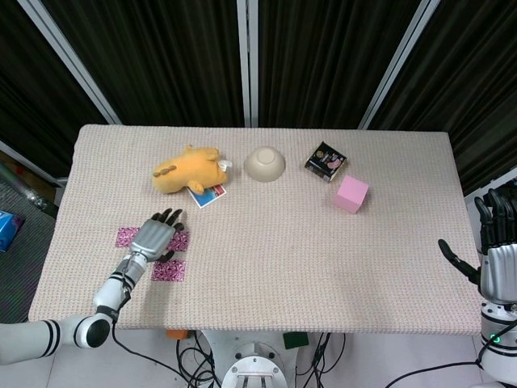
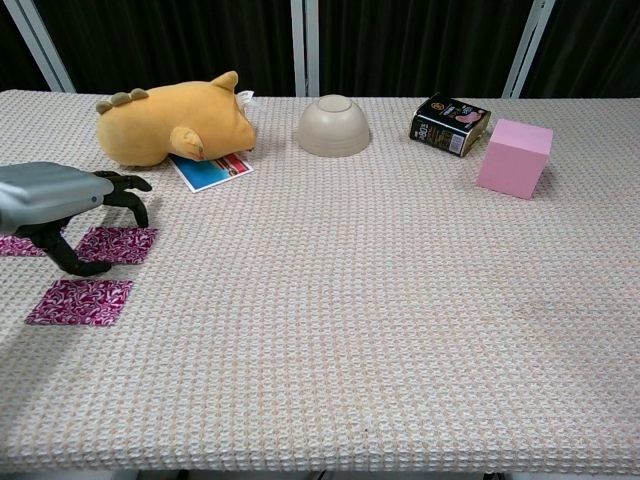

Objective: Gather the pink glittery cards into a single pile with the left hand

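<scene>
the table (image 2: 400, 330) wears a coarse, waffle-weave beige cloth. nearest on the left lie three pink glittery cards, flat squares with a swirly sparkle: the near card (image 2: 79, 301) sits alone at the front, the middle card (image 2: 118, 244) lies just behind it, and the far-left card (image 2: 20, 245) shows only as a sliver in the chest view, clearer from the head view (image 1: 125, 237). none overlaps another; they lie apart, not yet in a pile.

the left hand (image 2: 55, 205) has a smooth silver back and black fingers (image 2: 128, 187). it hangs low over the middle and far-left cards, palm down, fingers spread and curled downward, holding nothing. its thumb tip reaches down just beside the middle card's near edge; whether it touches the cloth i cannot tell.

the right hand (image 1: 497, 259) stands off the table's right edge, upright, fingers apart, empty.

further back, a soft yellow plush (image 2: 170, 125) lies on its side, resting on a glossy blue-and-red card (image 2: 212, 168). to its right is a matte beige bowl (image 2: 334, 125), upside down, a smooth dome. beyond that a small black packet (image 2: 451, 123) lies tilted, and just beside it stands a plain pink cube (image 2: 514, 157). dark pleated curtains (image 1: 323, 56) close the back.
</scene>
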